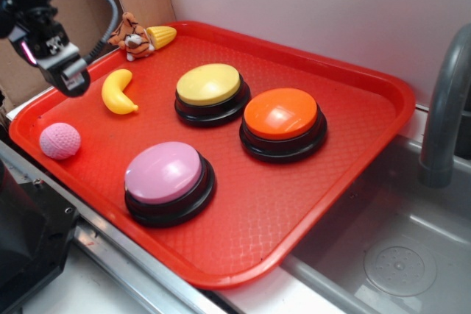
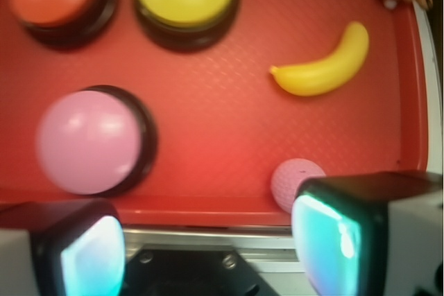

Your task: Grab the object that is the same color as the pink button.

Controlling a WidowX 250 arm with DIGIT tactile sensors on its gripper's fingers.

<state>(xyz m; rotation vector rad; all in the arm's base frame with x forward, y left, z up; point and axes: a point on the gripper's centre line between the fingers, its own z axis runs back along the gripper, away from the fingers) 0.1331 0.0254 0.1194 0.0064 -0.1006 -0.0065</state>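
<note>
At the far left of the exterior view, the black claw [image 1: 70, 79] hangs above the left end of the red plastic tray [image 1: 353, 79], its fingers set wide apart and holding nothing; the wrist view shows the 2 pads [image 2: 87, 254] spread to either lower corner. Just below it, in the tray's left corner, sits the small pink ball with a dimpled surface [image 1: 59, 140], close to the tray's near rim. In the wrist view the ball [image 2: 291, 179] peeks out just left of the right pad, not between the pads.

The main risk, as I judge it, is that off-centre alignment: a straight descent could set the right pad on top of the ball and squirt it away, since a round ball rolls freely on the tray. The nearby rim could also catch a finger and block the close.

Further right lies the yellow toy banana [image 1: 118, 92], near enough to the ball to be nudged by a wide approach. Beyond it in the upper left are a small orange tiger toy [image 1: 132, 34] and a yellow corn-like piece [image 1: 162, 35]. Then come the large pink-domed button on a black base [image 1: 165, 178], the yellow-domed button [image 1: 209, 90] and the orange-domed button [image 1: 282, 119], all well apart from the ball.

No readable writing shows anywhere.
</note>
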